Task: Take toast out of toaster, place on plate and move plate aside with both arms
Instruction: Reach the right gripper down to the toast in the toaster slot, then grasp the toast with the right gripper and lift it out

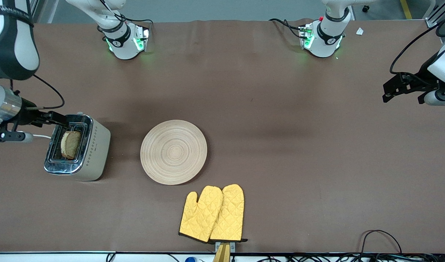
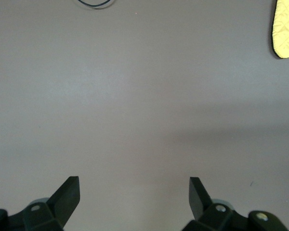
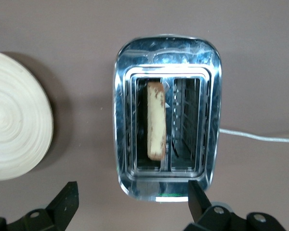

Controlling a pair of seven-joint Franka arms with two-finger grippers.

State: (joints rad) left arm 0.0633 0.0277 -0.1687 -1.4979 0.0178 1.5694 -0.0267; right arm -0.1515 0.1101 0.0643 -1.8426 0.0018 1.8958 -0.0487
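Toast upright in one slot of toaster, left of frame in front view; other slot empty in right wrist view. Plate flat on table, centre-left, beside toaster, nothing on it. Yellow oven mitts bottom centre, just below plate. Right gripper over toaster, jaws wide apart, holding nothing. Left gripper at right edge of front view, over bare table, jaws wide apart, holding nothing.
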